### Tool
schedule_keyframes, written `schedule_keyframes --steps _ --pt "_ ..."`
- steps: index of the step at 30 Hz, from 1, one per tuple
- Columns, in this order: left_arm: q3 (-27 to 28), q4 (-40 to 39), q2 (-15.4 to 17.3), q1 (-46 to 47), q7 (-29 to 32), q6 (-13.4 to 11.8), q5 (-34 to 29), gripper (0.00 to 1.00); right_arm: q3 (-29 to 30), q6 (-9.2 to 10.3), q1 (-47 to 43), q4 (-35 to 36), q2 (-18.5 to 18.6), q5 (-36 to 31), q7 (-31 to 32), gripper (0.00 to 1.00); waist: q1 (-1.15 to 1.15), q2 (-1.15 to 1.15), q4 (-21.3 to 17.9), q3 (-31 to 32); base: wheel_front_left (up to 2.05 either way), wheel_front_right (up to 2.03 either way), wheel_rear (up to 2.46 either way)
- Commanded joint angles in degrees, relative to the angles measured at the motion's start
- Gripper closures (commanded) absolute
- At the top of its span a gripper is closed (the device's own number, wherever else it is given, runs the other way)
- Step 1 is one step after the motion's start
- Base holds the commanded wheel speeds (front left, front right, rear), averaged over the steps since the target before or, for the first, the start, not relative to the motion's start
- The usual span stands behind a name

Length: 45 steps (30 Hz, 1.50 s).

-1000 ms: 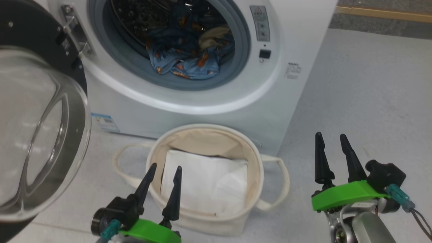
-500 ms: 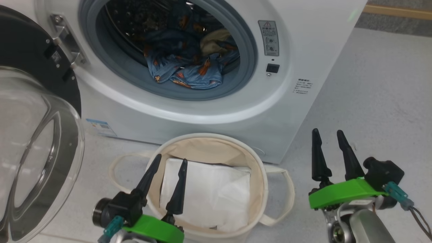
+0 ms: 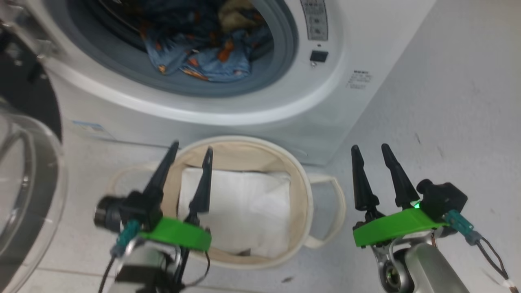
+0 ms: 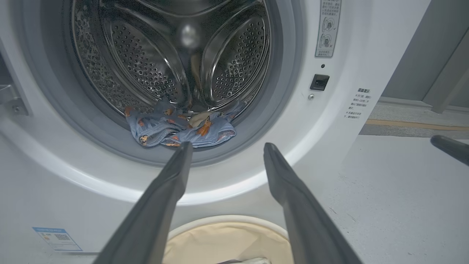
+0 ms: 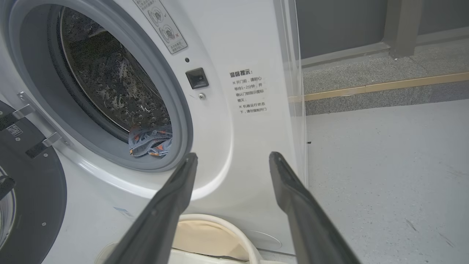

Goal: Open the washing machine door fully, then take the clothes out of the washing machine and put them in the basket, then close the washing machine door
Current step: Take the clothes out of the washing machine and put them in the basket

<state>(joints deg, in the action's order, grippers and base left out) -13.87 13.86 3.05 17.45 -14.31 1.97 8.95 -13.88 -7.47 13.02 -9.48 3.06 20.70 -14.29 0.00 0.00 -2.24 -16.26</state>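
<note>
Now, in the head view, the door (image 3: 24, 195) hangs swung wide to the left of the left gripper (image 3: 192, 145), so opening looks done and the step in hand is taking out the clothes (image 3: 203, 61). They lie in the mouth of the washer (image 3: 244, 118), beyond both sets of fingertips. The left gripper and the right gripper (image 3: 369, 146) both have their fingers spread and hold nothing. The basket (image 3: 303, 179) sits under and just beyond the left fingers with a white sheet (image 3: 240, 207) in it. The right fingers stand apart to its right.

In the left wrist view, the clothes lie just beyond the spread tips, at the front lip of the drum (image 4: 146, 55).

In the right wrist view, the clothes sit beyond the left finger, off-line.

The next move, I judge, calls for the left arm to reach over the gasket (image 4: 285, 91) and close on a fold.
</note>
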Motion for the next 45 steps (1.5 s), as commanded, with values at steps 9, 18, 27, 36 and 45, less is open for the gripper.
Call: schedule_keyframes --steps 9,18,27,36,45 --pt "4.59 4.59 5.36 18.49 0.20 -1.51 -4.19 0.00 -3.34 -0.02 6.03 4.07 -0.18 1.96 -0.71 0.00 0.00 0.00 -6.56 -14.84 0.00 0.00 0.00" --pt "6.10 13.99 12.45 37.05 8.39 -5.74 -10.28 0.00 -4.12 -0.02 10.03 5.15 -0.18 5.38 -0.71 0.00 0.00 0.00 -10.31 -22.71 0.00 0.00 0.00" --pt "3.60 22.35 15.84 45.88 11.78 -9.36 -16.43 0.00 -4.12 -0.02 10.85 5.14 -0.18 6.92 -0.71 0.00 0.00 0.00 -11.53 -23.84 0.00 0.00 0.00" --pt "0.34 29.38 17.41 51.40 16.15 -12.94 -21.75 0.00 -4.36 -0.02 11.03 5.14 -0.18 7.01 -0.71 0.00 0.00 0.00 -11.19 -24.00 0.00 0.00 0.00" --pt "-1.07 34.41 17.78 54.15 15.90 -12.33 -21.78 0.00 -4.55 -0.02 11.38 5.45 -0.18 6.36 -0.71 0.00 0.00 0.00 -10.70 -24.84 0.00 0.00 0.00"
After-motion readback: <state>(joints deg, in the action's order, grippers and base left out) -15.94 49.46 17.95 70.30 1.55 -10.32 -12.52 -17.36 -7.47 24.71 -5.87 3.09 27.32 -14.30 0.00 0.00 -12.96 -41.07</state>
